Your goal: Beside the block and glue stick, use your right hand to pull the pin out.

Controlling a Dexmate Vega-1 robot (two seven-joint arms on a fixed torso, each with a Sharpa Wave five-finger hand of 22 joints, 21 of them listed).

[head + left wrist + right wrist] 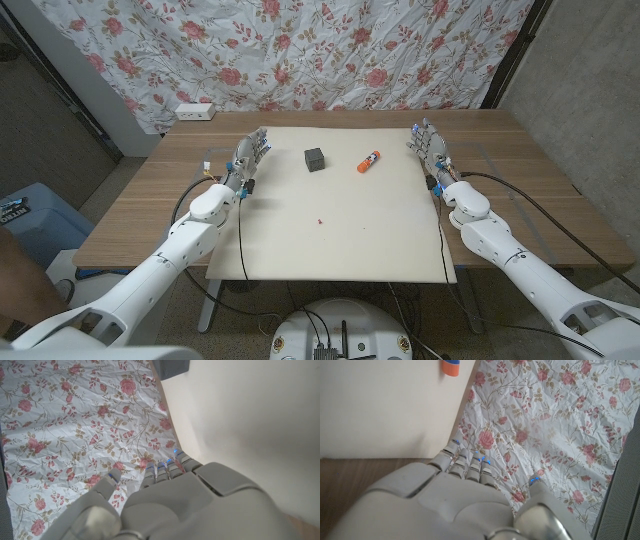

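Now | pin (319,219) – mid-mat, well apart from right hand (431,146) | fingers (424,131) – extended, holding nothing

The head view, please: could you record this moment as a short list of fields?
surface: cream mat on a wooden table
block: dark cube, far centre of the mat
glue stick: orange, lying to the block's right
pin: small red speck near mat centre
left robot hand: at the mat's left edge, holding nothing
right robot hand: at the mat's right edge, holding nothing
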